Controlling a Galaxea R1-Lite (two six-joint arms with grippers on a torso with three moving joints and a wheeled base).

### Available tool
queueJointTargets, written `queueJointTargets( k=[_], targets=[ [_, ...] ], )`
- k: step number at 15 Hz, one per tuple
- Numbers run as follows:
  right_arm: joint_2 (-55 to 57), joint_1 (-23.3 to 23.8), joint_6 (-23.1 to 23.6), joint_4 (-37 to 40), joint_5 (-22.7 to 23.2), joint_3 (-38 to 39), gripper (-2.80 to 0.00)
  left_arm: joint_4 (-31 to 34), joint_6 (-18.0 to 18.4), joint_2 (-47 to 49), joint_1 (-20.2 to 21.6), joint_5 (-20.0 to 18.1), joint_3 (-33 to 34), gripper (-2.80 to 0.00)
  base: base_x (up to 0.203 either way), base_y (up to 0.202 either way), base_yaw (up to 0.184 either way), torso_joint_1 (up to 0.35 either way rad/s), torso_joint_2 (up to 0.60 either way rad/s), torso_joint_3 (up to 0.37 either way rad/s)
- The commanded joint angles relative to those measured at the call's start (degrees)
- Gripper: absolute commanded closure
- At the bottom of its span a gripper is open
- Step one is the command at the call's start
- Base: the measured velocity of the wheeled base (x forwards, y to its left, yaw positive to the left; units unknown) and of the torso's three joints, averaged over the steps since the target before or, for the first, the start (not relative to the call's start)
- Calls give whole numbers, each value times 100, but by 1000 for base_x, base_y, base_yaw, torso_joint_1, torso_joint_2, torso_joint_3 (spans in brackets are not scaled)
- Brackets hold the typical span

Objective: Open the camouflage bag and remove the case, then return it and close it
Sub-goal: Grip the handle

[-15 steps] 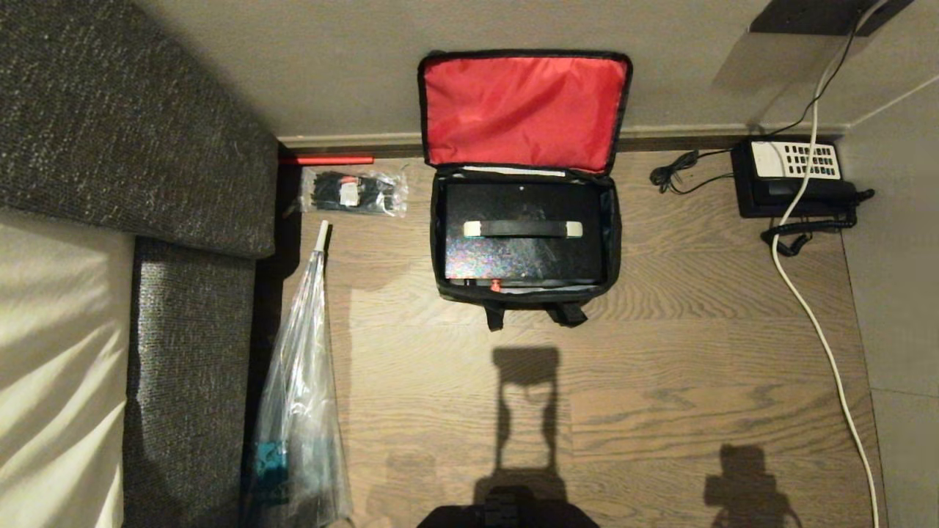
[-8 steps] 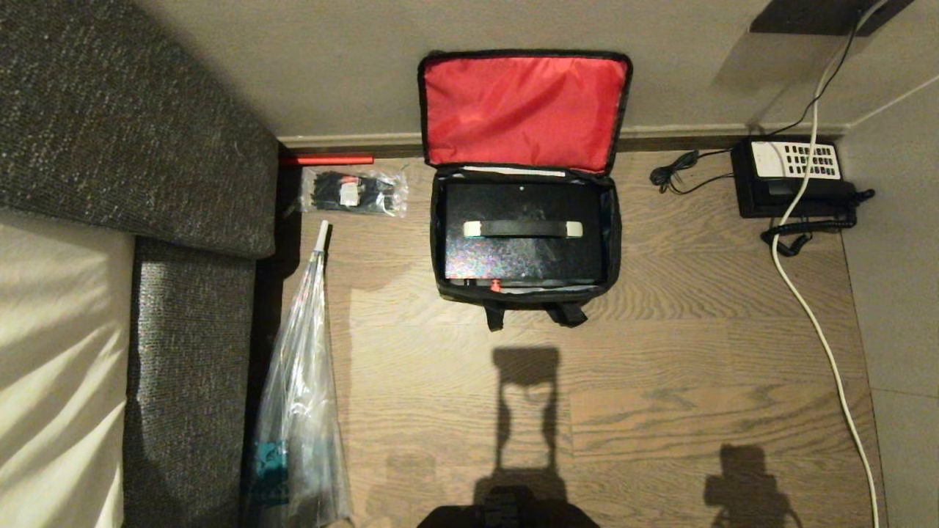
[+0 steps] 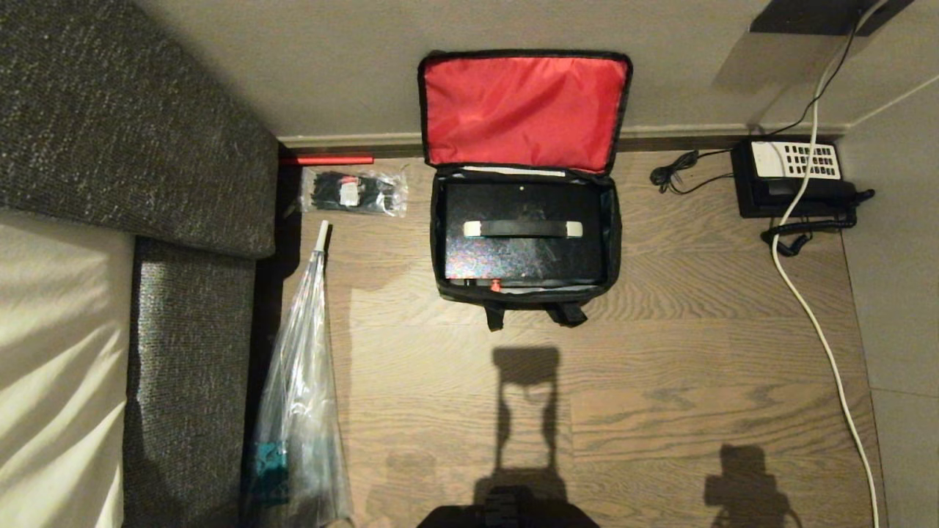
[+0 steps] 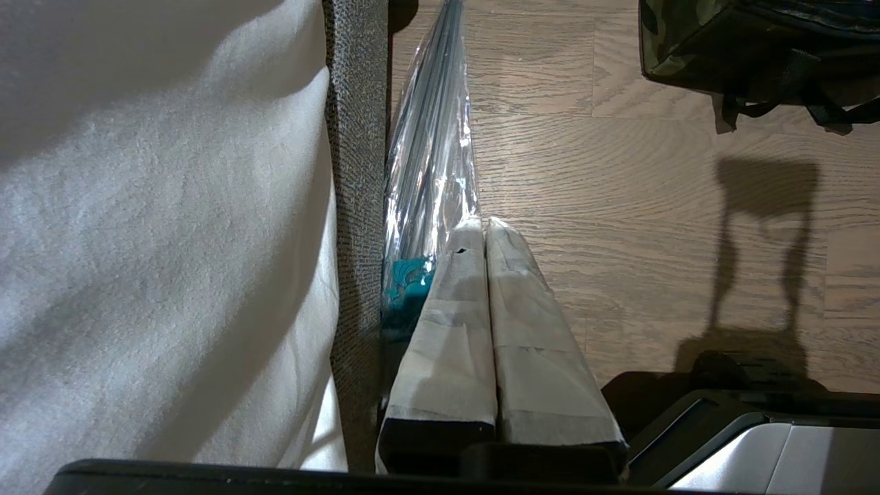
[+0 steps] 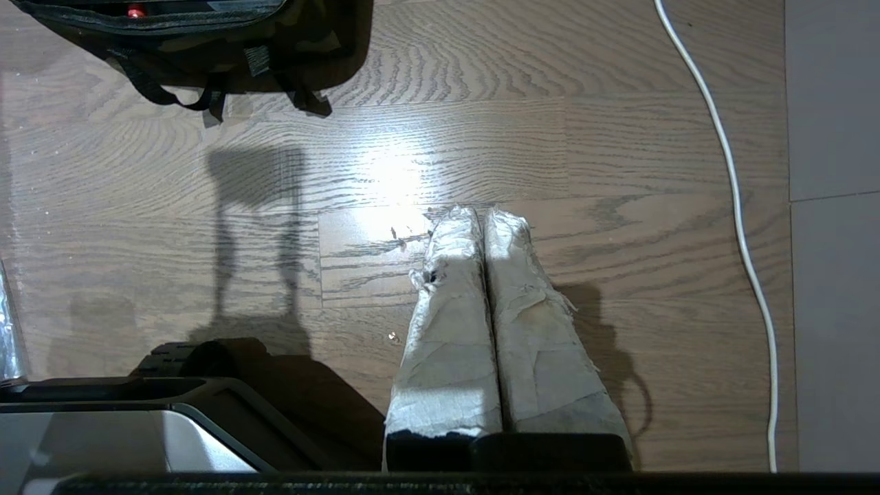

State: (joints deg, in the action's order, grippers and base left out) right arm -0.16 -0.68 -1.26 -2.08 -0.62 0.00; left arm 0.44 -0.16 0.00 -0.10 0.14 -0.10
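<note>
Black case (image 3: 524,233) sits in open camouflage bag (image 3: 615,242) (lid up); both grippers pinched closed.

Ahead of both sets of closed fingers (image 5: 485,214), bare wooden floor (image 3: 660,367) stretches up to the camouflage bag (image 3: 525,297), so the approach is open. The bag's red lid (image 3: 524,110) stands back against the wall, leaving the case (image 3: 524,257) uncovered from above. Just beside the left fingers (image 4: 478,230) lie a clear plastic umbrella (image 3: 301,411) and the sofa (image 3: 191,367). Beyond the right fingers, a white cable (image 5: 746,227) crosses the floor, with a telephone (image 3: 796,180) further ahead.
</note>
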Motion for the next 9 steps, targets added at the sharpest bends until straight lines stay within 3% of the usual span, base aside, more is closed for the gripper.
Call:
queueJointTargets(
  k=[1,9],
  targets=[
    [-81,-2,-4,-2,1,70,0,0,-2,0,1,3,1,0,0,0,0,0,0,0],
    [-81,-9,3,-2,1,70,0,0,-2,-9,1,3,1,0,0,0,0,0,0,0]
  ],
)
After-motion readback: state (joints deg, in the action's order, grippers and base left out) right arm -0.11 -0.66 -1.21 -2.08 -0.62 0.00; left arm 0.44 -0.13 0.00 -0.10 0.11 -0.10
